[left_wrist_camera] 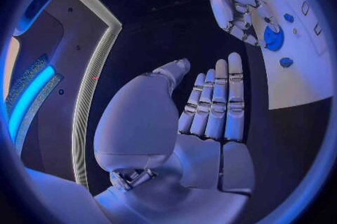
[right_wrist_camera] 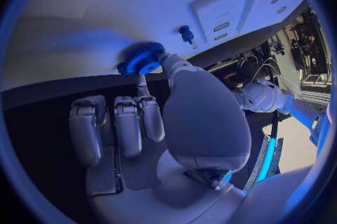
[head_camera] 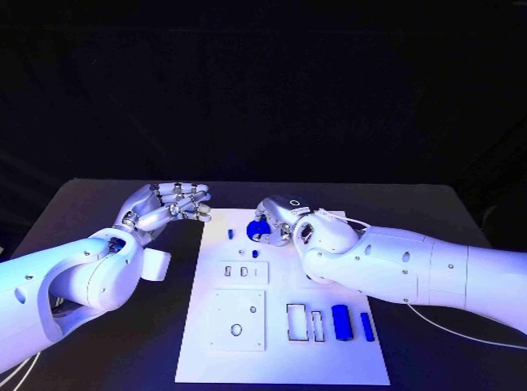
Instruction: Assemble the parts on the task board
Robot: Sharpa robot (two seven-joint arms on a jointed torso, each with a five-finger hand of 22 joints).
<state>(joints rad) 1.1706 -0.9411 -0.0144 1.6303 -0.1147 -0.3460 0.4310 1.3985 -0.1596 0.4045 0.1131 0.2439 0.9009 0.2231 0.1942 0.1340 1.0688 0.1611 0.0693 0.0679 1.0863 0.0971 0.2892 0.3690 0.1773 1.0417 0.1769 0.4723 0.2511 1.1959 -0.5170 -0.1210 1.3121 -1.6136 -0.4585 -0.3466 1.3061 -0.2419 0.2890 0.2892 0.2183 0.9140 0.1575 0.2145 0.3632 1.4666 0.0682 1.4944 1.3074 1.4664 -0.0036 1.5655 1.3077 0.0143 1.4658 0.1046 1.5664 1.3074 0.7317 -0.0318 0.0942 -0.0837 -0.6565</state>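
The white task board (head_camera: pixel 281 350) lies in the middle of the table. My right hand (head_camera: pixel 284 221) is over its far end and pinches a blue toothed gear (head_camera: pixel 260 228) between thumb and a finger; the gear (right_wrist_camera: pixel 144 58) sits at or just above the board surface (right_wrist_camera: pixel 105 10). A small blue peg (right_wrist_camera: pixel 186 33) stands on the board close by. My left hand (head_camera: pixel 169 208) hovers off the board's far left corner, fingers (left_wrist_camera: pixel 218 100) partly curled and holding nothing. From the left wrist, the right hand (left_wrist_camera: pixel 235 5) and gear (left_wrist_camera: pixel 274 39) are visible.
Two small blue pieces (head_camera: pixel 231 234) (head_camera: pixel 255 253) sit near the gear. Two blue blocks (head_camera: pixel 340 323) (head_camera: pixel 366 326) lie near the board's right edge beside rectangular slots (head_camera: pixel 298 322). Raised white plates with holes (head_camera: pixel 238 319) occupy the board's left side.
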